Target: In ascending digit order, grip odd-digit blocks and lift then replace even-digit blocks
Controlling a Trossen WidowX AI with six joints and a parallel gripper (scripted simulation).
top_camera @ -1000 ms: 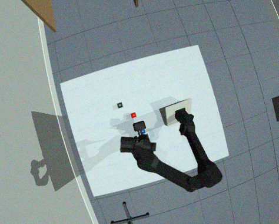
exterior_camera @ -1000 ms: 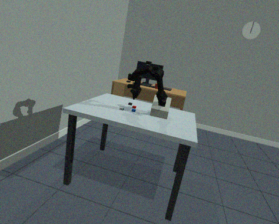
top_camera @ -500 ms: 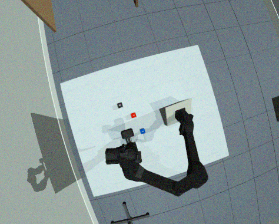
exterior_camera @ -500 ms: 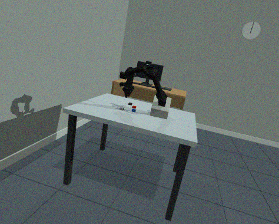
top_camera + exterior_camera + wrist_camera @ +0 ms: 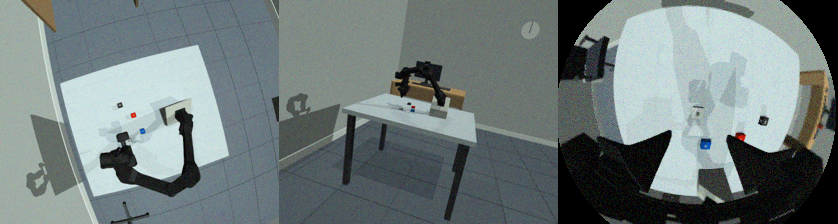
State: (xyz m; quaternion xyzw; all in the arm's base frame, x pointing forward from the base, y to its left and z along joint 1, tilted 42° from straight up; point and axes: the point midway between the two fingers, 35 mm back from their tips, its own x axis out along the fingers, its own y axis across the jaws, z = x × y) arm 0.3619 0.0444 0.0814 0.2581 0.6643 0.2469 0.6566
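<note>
Open end effector (image 5: 129, 141) (image 5: 402, 96) (image 5: 699, 135) above the desk (image 5: 176, 68) (image 5: 376, 107) (image 5: 648, 65)
It grasps nothing; near the blue block (image 5: 142, 131) (image 5: 412, 110) (image 5: 705, 144) sits the red block (image 5: 133, 115) (image 5: 413, 106) (image 5: 740, 136).

Wall clock (image 5: 530, 30), round and pale, high on the back wall. Dark monitor (image 5: 436, 72) on a wooden cabinet (image 5: 455, 94), keyboard (image 5: 444, 88) at its foot. Top view: dark metal stand (image 5: 138, 218), arms spread, on tiled floor (image 5: 241, 183).

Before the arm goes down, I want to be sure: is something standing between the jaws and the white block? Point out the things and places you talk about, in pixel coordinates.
Nothing visible stands between the open jaws and the white block (image 5: 697, 113); the blue block (image 5: 705, 144) lies beside that path.
</note>
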